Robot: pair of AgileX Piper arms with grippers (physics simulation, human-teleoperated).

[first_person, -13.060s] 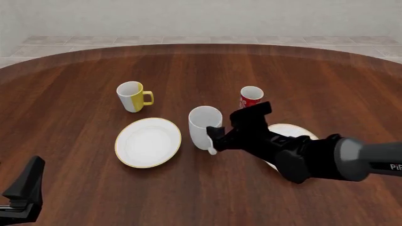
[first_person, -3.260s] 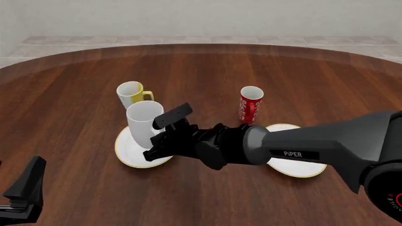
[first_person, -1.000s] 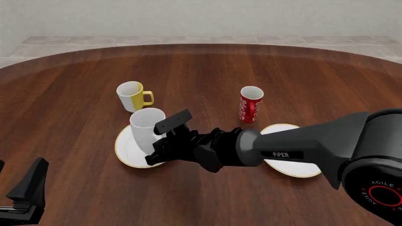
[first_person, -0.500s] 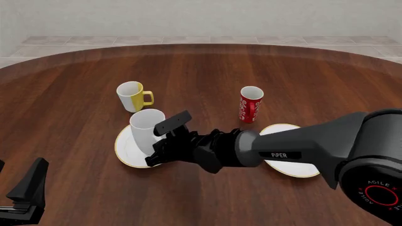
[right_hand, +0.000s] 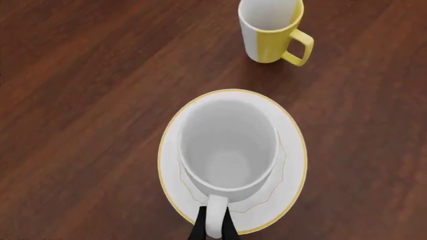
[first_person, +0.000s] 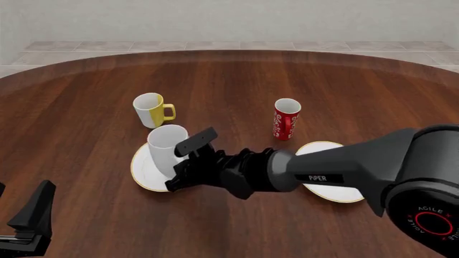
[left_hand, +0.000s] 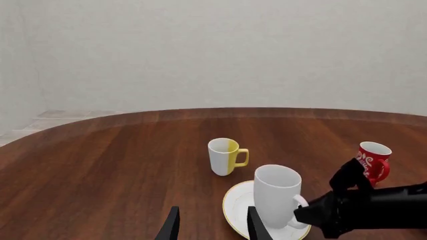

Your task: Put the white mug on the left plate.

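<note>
On left plate (first_person: pixel 142 171): white mug (first_person: pixel 165 149) upright, handle pinched by right tool (right_hand: pixel 213 229); left tool (left_hand: pixel 212 226) parted, empty, tips in view.

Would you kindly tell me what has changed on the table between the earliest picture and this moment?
The right pincer, shut on the handle, has carried the white mug leftward from the middle of the table onto the left plate, where it now stands upright. The yellow-and-white mug, the red patterned cup, both plates and the idle left pincer stayed where they were.

front: high, forward-down | left wrist: low, level | right wrist: close, straight down
</note>
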